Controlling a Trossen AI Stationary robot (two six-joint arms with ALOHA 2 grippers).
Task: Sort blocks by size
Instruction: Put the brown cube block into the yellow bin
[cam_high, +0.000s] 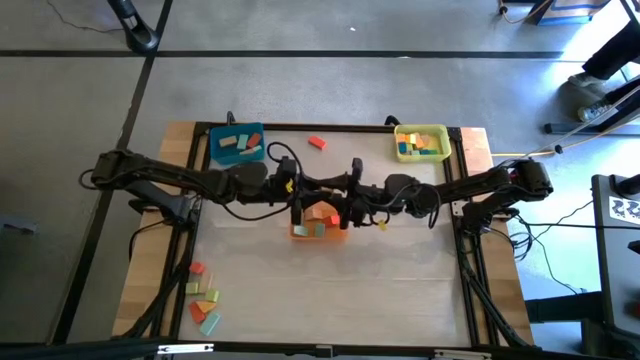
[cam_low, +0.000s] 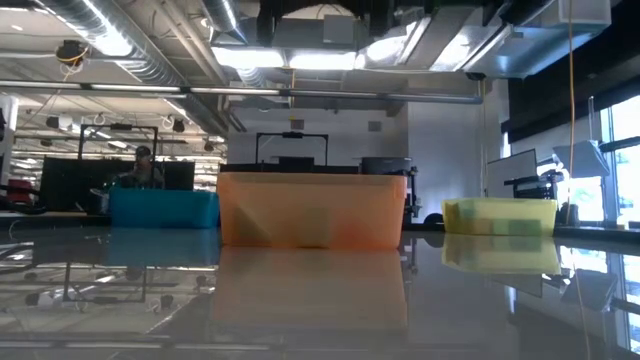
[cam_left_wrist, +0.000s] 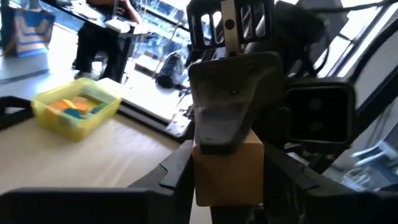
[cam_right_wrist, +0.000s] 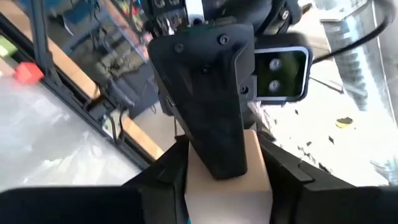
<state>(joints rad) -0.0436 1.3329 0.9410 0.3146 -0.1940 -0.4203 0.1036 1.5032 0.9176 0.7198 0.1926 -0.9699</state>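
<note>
High view: both arms meet at table centre over the orange tray (cam_high: 318, 232). Left gripper (cam_high: 297, 207) and right gripper (cam_high: 347, 208) flank a tan block (cam_high: 320, 212) above it. Other blocks lie in the blue tray (cam_high: 237, 144), the yellow tray (cam_high: 421, 142), and loose at the near-left corner (cam_high: 203, 303).

Left wrist view: its fingers (cam_left_wrist: 177, 174) pinch the tan block; the right gripper's finger presses its top.

Right wrist view: its fingers (cam_right_wrist: 171, 165) clamp the block likewise.
</note>
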